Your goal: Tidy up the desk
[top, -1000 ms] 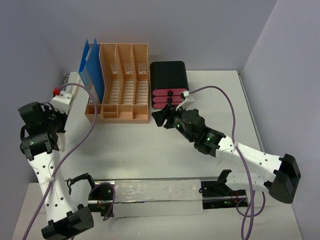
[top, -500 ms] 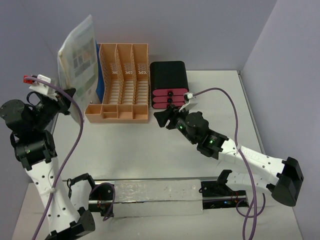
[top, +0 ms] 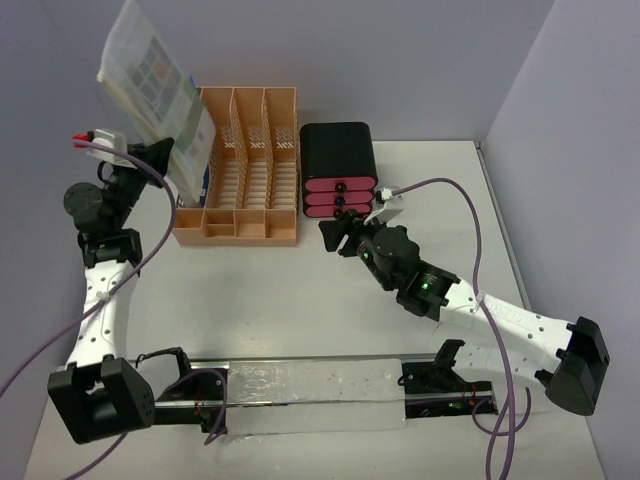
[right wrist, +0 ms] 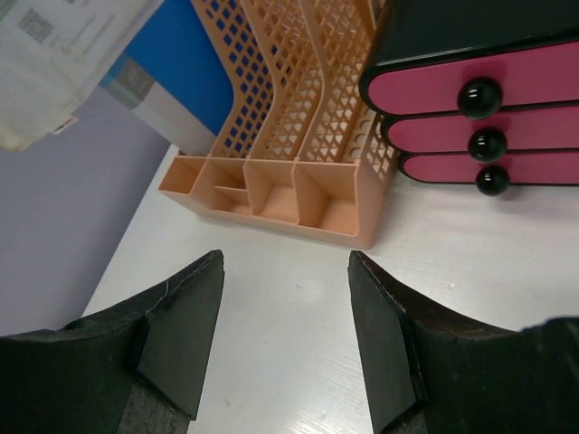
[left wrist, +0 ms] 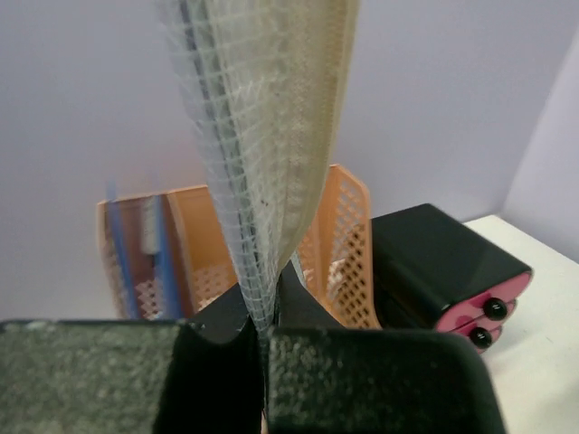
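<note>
The desk (top: 300, 300) is a large white tabletop. My left gripper (top: 160, 158) is shut on the bottom edge of a clear mesh document pouch (top: 150, 90) with papers inside. It holds the pouch up in the air, tilted, above the left end of the peach file rack (top: 245, 170). In the left wrist view the pouch (left wrist: 262, 136) rises from between my closed fingers (left wrist: 362, 380). My right gripper (top: 335, 235) is open and empty, well above the desk in front of the rack (right wrist: 298, 194) and the pink drawers (right wrist: 507, 90).
A blue folder (right wrist: 194, 63) stands in the rack's left slot. A black box with three pink drawers (top: 338, 170) stands right of the rack. A clear strip (top: 310, 385) lies along the near edge between the arm bases. Walls close the back and sides.
My left arm has swung up from the desk's left edge, lifting the pouch high and tilting it toward the rack. My right gripper has drifted slightly right, still open.
</note>
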Tool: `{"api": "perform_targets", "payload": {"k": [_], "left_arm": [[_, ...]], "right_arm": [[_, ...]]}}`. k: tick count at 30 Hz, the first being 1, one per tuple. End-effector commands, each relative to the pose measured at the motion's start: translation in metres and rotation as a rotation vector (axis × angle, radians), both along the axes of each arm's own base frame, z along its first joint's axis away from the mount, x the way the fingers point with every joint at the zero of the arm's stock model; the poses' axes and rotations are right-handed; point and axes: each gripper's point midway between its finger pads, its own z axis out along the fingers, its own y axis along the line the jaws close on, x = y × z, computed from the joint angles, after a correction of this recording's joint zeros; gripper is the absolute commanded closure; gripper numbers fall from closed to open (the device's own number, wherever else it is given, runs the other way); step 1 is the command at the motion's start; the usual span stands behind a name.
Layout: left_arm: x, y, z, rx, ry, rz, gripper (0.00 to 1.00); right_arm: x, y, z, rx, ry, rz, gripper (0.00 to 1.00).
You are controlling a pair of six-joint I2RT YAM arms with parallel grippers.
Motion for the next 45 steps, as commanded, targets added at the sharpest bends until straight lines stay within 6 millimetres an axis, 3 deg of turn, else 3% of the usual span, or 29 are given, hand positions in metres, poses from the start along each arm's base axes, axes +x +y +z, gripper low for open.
{"api": "perform_targets", "payload": {"k": [1,4,8,12,15,21,31,36,45], "left_arm": [[-0.008,-0.023,0.046,0.082,-0.273,-0.013,1.0],[0.0,-0.032,0.039,0.097,-0.292,-0.004,1.0],[0.034,-0.027,0.026,0.107,-0.295,0.079,1.0],[0.049,-0.016,0.024,0.094,-0.318,0.164,1.0],[0.052,-0.019,0.023,0.102,-0.331,0.166,1.0],[0.071,-0.02,0.001,0.111,-0.325,0.169,1.0],[0.098,-0.03,-0.06,0.187,-0.352,0.128,1.0],[0.098,-0.042,-0.079,0.198,-0.364,0.053,1.0],[0.11,-0.045,-0.108,0.182,-0.348,0.031,0.97]], "right_arm": [[0.007,-0.01,0.01,-0.027,-0.029,-0.068,0.35],[0.011,-0.014,0.0,-0.074,-0.016,-0.091,0.35],[0.016,-0.016,-0.008,-0.12,-0.009,-0.111,0.34],[0.019,-0.017,-0.011,-0.161,0.0,-0.122,0.34],[0.022,-0.017,-0.011,-0.183,0.002,-0.125,0.33],[0.025,-0.021,-0.014,-0.166,-0.009,-0.145,0.33],[0.026,-0.029,-0.022,-0.18,-0.004,-0.161,0.31],[0.029,-0.029,-0.026,-0.186,0.002,-0.163,0.31],[0.029,-0.027,-0.028,-0.197,0.001,-0.145,0.3]]}}
